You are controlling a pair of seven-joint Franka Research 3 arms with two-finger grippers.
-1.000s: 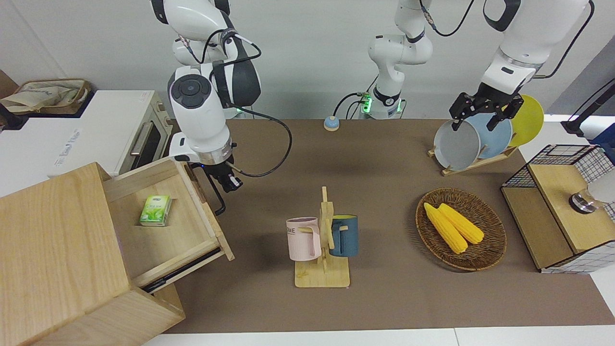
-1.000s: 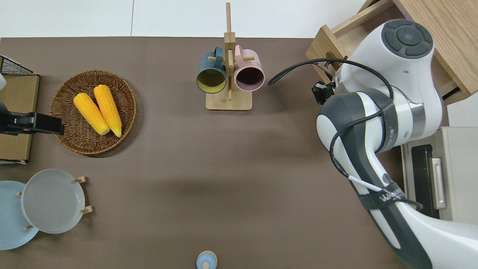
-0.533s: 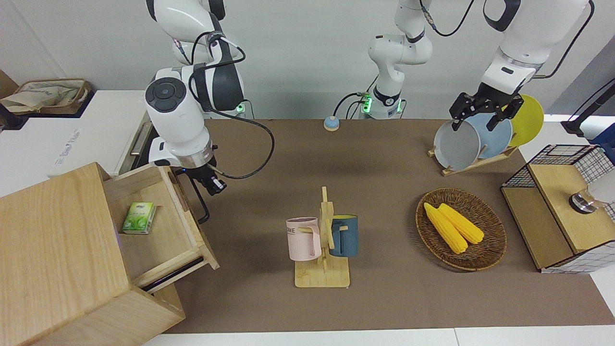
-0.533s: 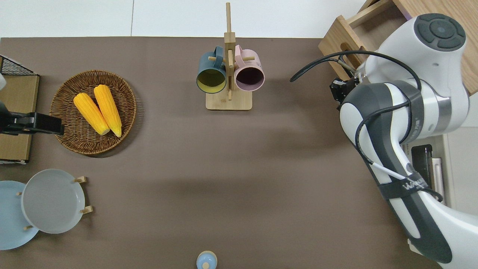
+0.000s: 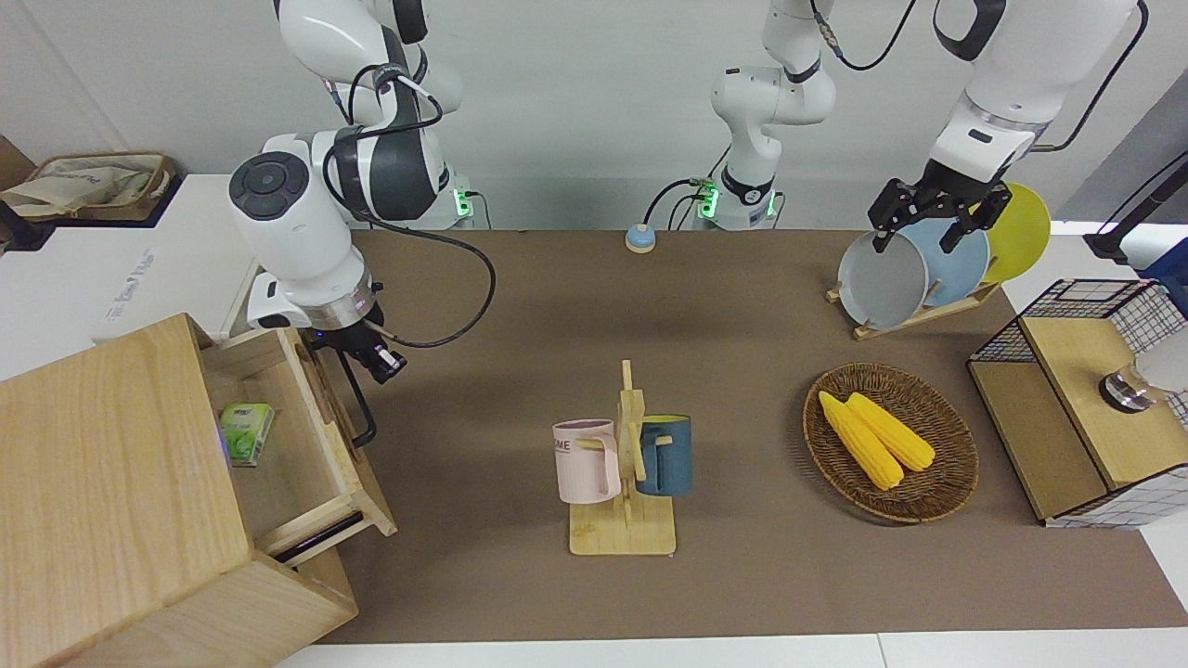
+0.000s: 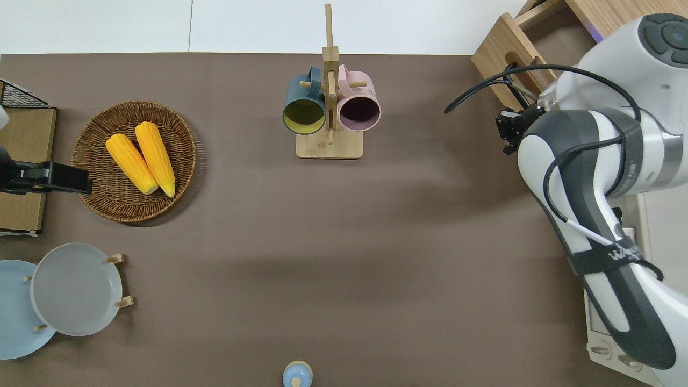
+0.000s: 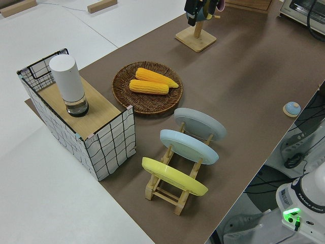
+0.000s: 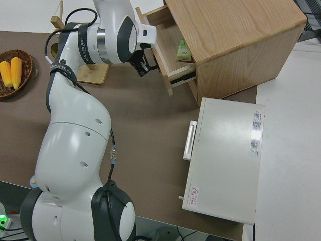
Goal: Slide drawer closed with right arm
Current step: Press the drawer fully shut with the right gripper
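The light-wood drawer [image 5: 295, 455] stands partly out of the pale wooden cabinet [image 5: 102, 492], with a small green box [image 5: 246, 433] in it. Its black loop handle [image 5: 360, 413] is on the front panel, which faces the middle of the table. My right gripper [image 5: 364, 355] is at that front panel, at the handle's end nearer the robots. The drawer [image 6: 510, 64] and the gripper [image 6: 509, 128] also show in the overhead view, and both show in the right side view, drawer [image 8: 168, 47] and gripper [image 8: 142, 66]. My left arm is parked, its gripper [image 5: 928, 223] open.
A white oven [image 8: 225, 160] stands beside the cabinet, nearer the robots. A wooden mug rack [image 5: 624, 520] holds a pink and a blue mug mid-table. A wicker basket [image 5: 937, 492] with two corn cobs, a plate rack [image 5: 914, 320] and a wire-mesh box [image 5: 1081, 408] are toward the left arm's end.
The drawer has slid well into the cabinet, and my right gripper has moved with its front panel. The green box now sits partly under the cabinet top. The left arm has not moved.
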